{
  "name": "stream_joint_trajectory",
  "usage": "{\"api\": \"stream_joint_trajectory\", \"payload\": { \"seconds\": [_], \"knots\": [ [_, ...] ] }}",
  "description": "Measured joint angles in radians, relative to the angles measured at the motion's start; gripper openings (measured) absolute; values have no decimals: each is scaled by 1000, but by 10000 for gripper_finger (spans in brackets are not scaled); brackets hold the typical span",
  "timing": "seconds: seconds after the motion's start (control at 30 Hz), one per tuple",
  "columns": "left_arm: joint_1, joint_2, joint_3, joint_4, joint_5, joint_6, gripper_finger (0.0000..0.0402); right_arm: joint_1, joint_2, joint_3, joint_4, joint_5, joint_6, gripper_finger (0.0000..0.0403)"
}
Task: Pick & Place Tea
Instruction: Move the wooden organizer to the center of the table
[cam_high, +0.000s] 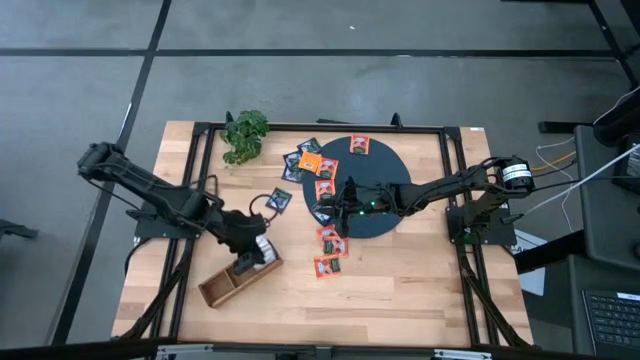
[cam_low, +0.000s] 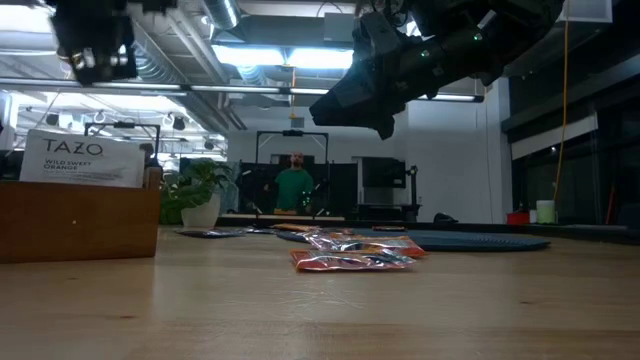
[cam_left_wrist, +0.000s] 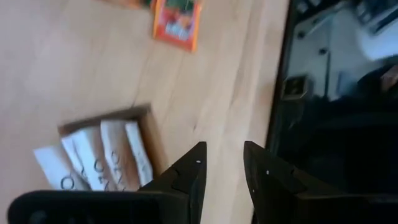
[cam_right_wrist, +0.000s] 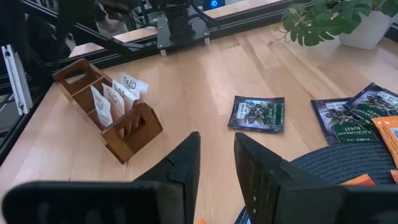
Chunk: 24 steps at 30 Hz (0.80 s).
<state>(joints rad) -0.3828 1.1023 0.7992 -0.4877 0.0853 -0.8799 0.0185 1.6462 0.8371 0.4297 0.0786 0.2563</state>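
Tea sachets lie flat and scattered: orange ones (cam_high: 328, 265) on the wood, more orange (cam_high: 358, 145) and dark ones (cam_high: 298, 160) on and beside the dark disc (cam_high: 395, 170), and one dark sachet (cam_right_wrist: 256, 114) apart on the wood. White sachets (cam_left_wrist: 99, 163) stand on edge in the wooden tray (cam_high: 225, 287). My left gripper (cam_left_wrist: 224, 149) hovers open above the tray's end holding the sachets, nothing between its fingers. My right gripper (cam_right_wrist: 217, 140) hangs open over the disc's left edge (cam_high: 335, 208), holding nothing.
A green plant in a white pot (cam_high: 245, 135) stands at the table's far left. The black frame rails (cam_high: 450, 190) run along the table's sides. Bare wood (cam_high: 400, 280) lies toward the near right. A person stands far off in the room (cam_low: 295, 185).
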Motion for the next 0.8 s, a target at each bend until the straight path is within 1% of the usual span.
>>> {"api": "stream_joint_trajectory", "payload": {
  "seconds": [0.1,0.17,0.27,0.37,0.43,0.47,0.53,0.6,0.67,0.73,0.8],
  "knots": [
    [-17,-15,5,-17,-3,-31,102,3,0,0,0,-1,2,100],
    [-35,-14,4,-66,24,-73,102,7,0,0,0,-1,0,100],
    [-74,-14,3,-114,96,-149,102,14,0,0,0,-1,-7,100],
    [-138,-13,2,-99,199,-243,102,19,0,0,0,-1,-27,100],
    [-197,-9,3,-83,229,-318,101,19,0,0,0,-1,-30,100],
    [-225,-2,3,-85,226,-344,98,19,0,0,-1,-1,-31,100],
    [-282,14,2,-110,176,-369,85,19,0,0,-1,-1,-41,100],
    [-326,34,2,-151,107,-379,62,19,0,0,-1,-1,-54,100],
    [-354,57,2,-210,67,-382,30,19,0,0,-1,-1,-56,100],
    [-371,81,2,-262,63,-383,9,19,0,0,-1,-1,-57,100],
    [-383,109,2,-301,65,-368,5,19,0,0,-1,-1,-58,100]
  ]
}}
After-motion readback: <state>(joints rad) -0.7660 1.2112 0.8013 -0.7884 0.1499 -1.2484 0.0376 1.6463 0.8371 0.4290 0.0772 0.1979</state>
